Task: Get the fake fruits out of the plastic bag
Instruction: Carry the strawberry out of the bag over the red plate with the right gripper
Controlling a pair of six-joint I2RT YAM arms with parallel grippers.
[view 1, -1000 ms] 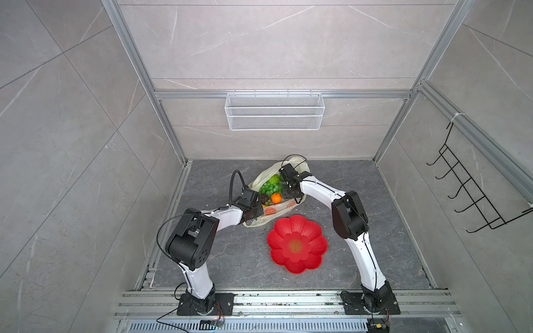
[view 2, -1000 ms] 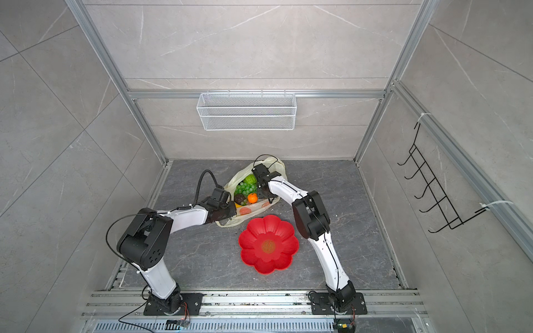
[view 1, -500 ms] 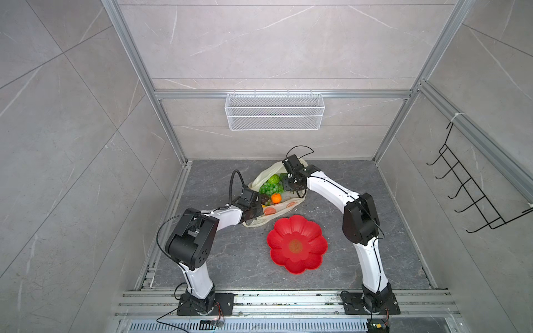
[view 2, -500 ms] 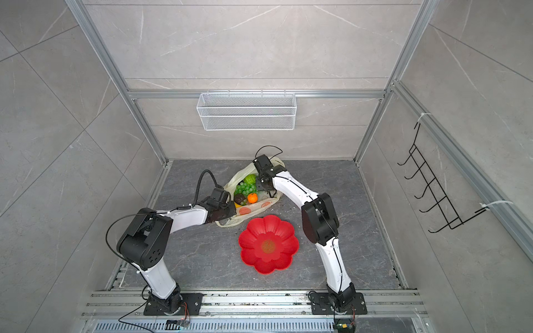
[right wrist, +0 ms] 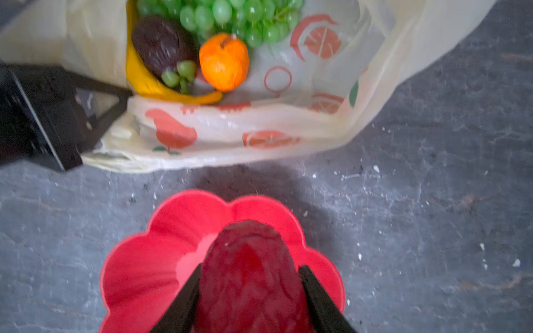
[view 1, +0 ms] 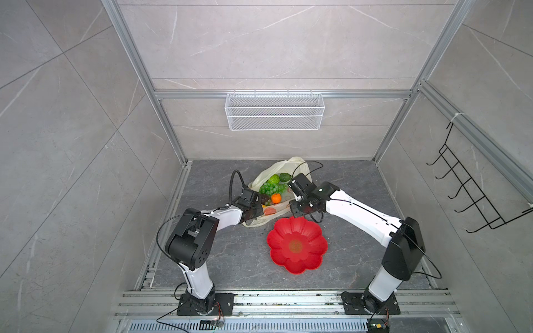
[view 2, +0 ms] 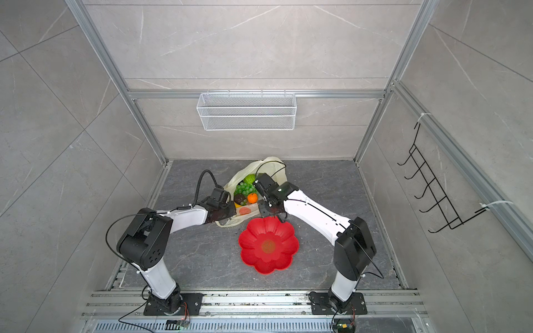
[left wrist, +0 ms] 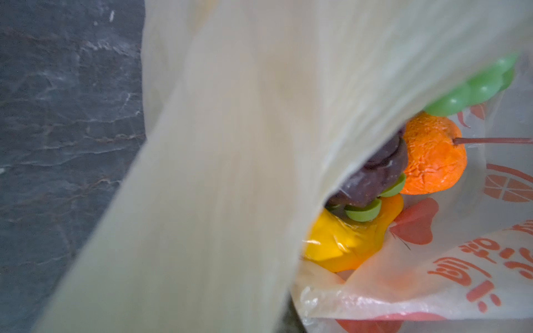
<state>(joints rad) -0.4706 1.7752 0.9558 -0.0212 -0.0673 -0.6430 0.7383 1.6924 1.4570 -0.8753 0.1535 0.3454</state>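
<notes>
**Fake fruits (view 1: 271,190) sitting in the plastic bag (view 1: 291,165), one piece clamped by the plate**

The plastic bag, thin, crinkly and cream-yellow, is lying open on the dark, stone-veined bench (view 1: 225,259). Flat orange fruit prints are showing through its translucent film.

Inside it, a glossy green grape bunch (right wrist: 230,17) is crowding against a dimpled orange (right wrist: 223,62). A wrinkled dark avocado (right wrist: 161,46) is resting on a smooth, curved banana (right wrist: 150,83). In a top view a bumpy green ball (view 1: 274,178) and a green avocado (view 1: 285,177) are lying deeper in, toward the back wall.

The left claw (right wrist: 124,96) is pinching the bag's rim with its jaws pressed together. The film is draping across the left wrist view as a pale blur, covering most of the fruit there.

The right claw (right wrist: 249,271) is clamping a dark red, pitted, egg-shaped fruit (right wrist: 245,248) between its black fingers (right wrist: 187,297). It is holding the fruit in front of the scalloped rim of a glossy red flower-shaped plate (right wrist: 150,259), which is sitting just beside the bag.

Blur and the red cast are making it hard to tell whether this fruit is a strawberry or an avocado, and its lower part is running off the picture's edge. Whether it is touching the plate cannot be told. In both top views the right arm's own wrist is hiding the claw and the fruit.
</notes>
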